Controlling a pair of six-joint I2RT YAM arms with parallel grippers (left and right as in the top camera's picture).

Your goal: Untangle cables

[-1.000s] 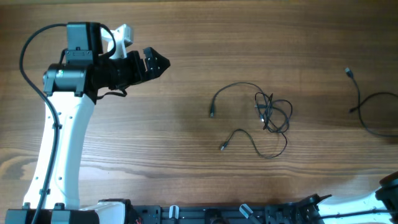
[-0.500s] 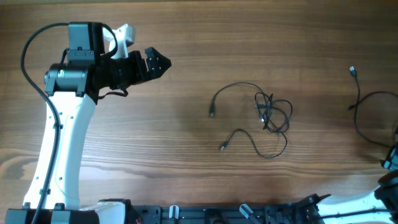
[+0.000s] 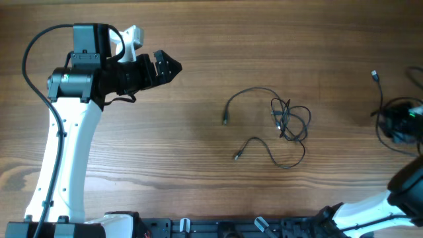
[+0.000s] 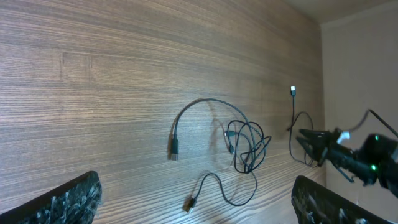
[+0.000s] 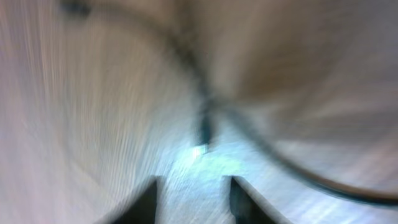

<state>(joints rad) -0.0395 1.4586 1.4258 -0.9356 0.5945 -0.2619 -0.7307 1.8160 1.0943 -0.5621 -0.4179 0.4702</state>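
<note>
Right arm (image 3: 404, 188) over cable (image 3: 383, 98) (perhaps touching)

Overhead and left wrist views: soft, even light over the wooden table (image 3: 198, 39); sharp focus; only faint shadows beneath the cables (image 3: 289, 121). Right wrist view: heavy motion blur, pale bluish glare patch at lower centre.

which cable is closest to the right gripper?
The lone looped cable at far right; the right gripper sits at its loop. The tangled bunch lies in the middle, well apart.
</note>
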